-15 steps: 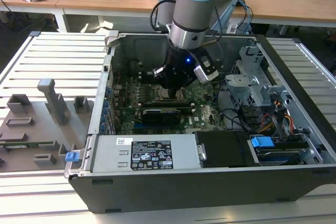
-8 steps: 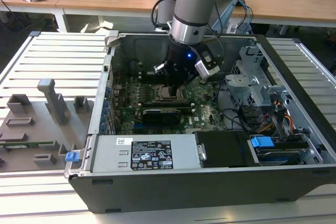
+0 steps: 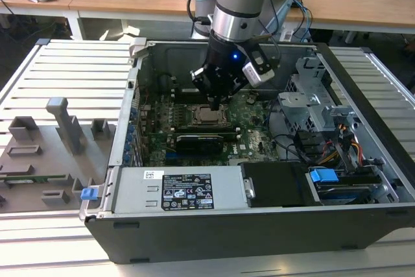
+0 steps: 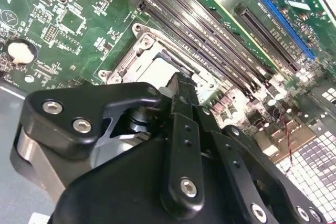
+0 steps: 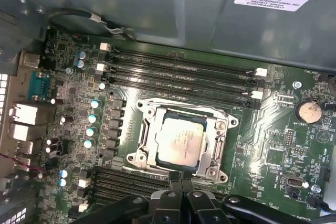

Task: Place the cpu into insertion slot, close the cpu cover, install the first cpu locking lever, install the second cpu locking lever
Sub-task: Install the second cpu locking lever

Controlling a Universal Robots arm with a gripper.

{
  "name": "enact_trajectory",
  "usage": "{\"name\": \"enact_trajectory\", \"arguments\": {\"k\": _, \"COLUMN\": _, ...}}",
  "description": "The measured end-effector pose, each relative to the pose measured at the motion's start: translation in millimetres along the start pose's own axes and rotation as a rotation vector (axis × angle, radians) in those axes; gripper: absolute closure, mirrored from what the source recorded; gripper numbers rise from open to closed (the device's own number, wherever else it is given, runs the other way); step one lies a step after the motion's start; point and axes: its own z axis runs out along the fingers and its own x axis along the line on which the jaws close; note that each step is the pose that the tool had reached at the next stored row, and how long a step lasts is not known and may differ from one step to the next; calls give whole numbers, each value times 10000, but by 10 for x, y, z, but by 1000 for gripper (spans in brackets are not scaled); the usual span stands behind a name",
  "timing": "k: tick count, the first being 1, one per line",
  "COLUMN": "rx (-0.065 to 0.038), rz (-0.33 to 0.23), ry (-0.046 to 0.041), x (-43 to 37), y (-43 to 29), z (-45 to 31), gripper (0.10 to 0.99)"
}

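The flat silver-grey square cpu (image 5: pixel 180 139) lay seated in the black-rimmed insertion slot (image 5: pixel 155 162) under the thin silvery cpu cover (image 5: pixel 147 133), just beside the black hand (image 5: pixel 180 179), whose fingers were clenched together, grasping nothing.

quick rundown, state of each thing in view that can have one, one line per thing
cpu: seated flat in the insertion slot
cpu cover: down around the cpu, framing it
insertion slot: filled by the cpu
tool: fingers together, tips at the edge of the cpu cover, holding nothing
computer case: side open, motherboard exposed
memory slots: all without cards in the first wrist view
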Motion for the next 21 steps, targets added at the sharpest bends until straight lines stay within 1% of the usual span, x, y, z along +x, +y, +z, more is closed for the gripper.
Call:
{"name": "enact_trajectory", "arguments": {"k": 1, "rx": 20, "rz": 5, "ry": -101, "x": 1, "y": 0, "z": 0, "gripper": 980}}
{"name": "enact_trajectory", "arguments": {"k": 2, "rx": 62, "rz": 5, "ry": -362, "x": 0, "y": 0, "z": 3, "gripper": 980}}
{"name": "enact_trajectory", "arguments": {"k": 3, "rx": 117, "rz": 10, "ry": -678, "x": -1, "y": 0, "z": 5, "gripper": 980}}
{"name": "enact_trajectory", "arguments": {"k": 4, "rx": 135, "rz": 13, "ry": -802, "x": 0, "y": 0, "z": 6, "gripper": 980}}
{"name": "enact_trajectory", "arguments": {"k": 5, "rx": 146, "rz": 14, "ry": -863, "x": -1, "y": 0, "z": 6, "gripper": 980}}
{"name": "enact_trajectory", "arguments": {"k": 6, "rx": 163, "rz": 15, "ry": -954, "x": -1, "y": 0, "z": 6, "gripper": 980}}
{"name": "enact_trajectory", "arguments": {"k": 7, "rx": 184, "rz": 17, "ry": -1082, "x": -1, "y": 0, "z": 6, "gripper": 980}}
{"name": "enact_trajectory", "arguments": {"k": 8, "rx": 170, "rz": 16, "ry": -1084, "x": 34, "y": 7, "z": 10, "gripper": 980}}
{"name": "enact_trajectory", "arguments": {"k": 9, "rx": 124, "rz": 24, "ry": -1092, "x": 132, "y": 27, "z": 21, "gripper": 980}}
{"name": "enact_trajectory", "arguments": {"k": 10, "rx": 99, "rz": 29, "ry": -1096, "x": 172, "y": 45, "z": 28, "gripper": 980}}
{"name": "enact_trajectory", "arguments": {"k": 12, "rx": -49, "rz": 46, "ry": -1122, "x": 192, "y": 70, "z": 32, "gripper": 980}}
{"name": "enact_trajectory", "arguments": {"k": 13, "rx": -49, "rz": 51, "ry": -1122, "x": 194, "y": 110, "z": 33, "gripper": 980}}
{"name": "enact_trajectory", "arguments": {"k": 14, "rx": 120, "rz": 56, "ry": -1107, "x": 198, "y": 136, "z": 30, "gripper": 980}}
{"name": "enact_trajectory", "arguments": {"k": 15, "rx": 263, "rz": 63, "ry": -1119, "x": 206, "y": 137, "z": -2, "gripper": 980}}
{"name": "enact_trajectory", "arguments": {"k": 16, "rx": 299, "rz": 64, "ry": -1138, "x": 210, "y": 138, "z": -21, "gripper": 980}}
{"name": "enact_trajectory", "arguments": {"k": 21, "rx": 300, "rz": 64, "ry": -1142, "x": 210, "y": 138, "z": -22, "gripper": 980}}
